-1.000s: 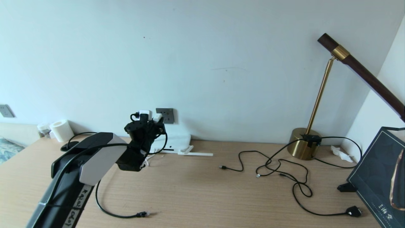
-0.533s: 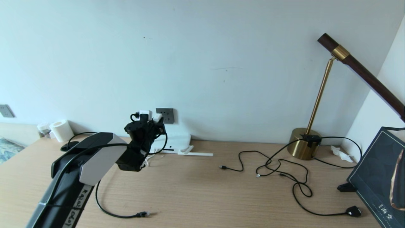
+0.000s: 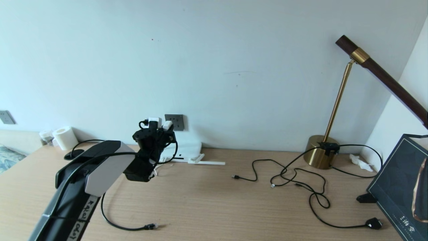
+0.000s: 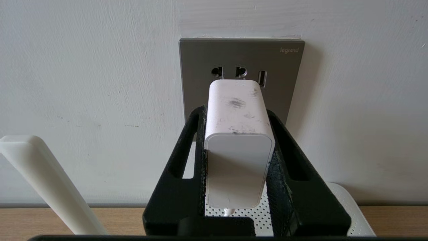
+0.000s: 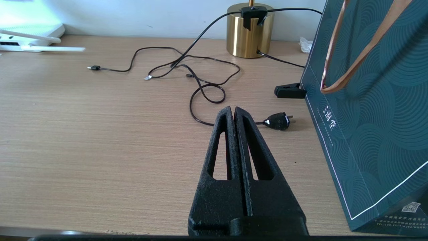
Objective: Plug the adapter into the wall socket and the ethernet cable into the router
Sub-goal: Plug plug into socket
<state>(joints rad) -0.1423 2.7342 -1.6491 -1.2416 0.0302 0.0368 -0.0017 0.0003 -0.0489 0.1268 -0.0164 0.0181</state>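
left gripper | clamps adapter | long axis toward wall socket

Bright even daylight, soft shadows under cables, sharp focus, slight wide-angle edge distortion

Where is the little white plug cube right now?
The adapter is pinched in the left gripper, right in front of the dark grey wall socket, above the router. In the head view that is left of middle, at the wall.
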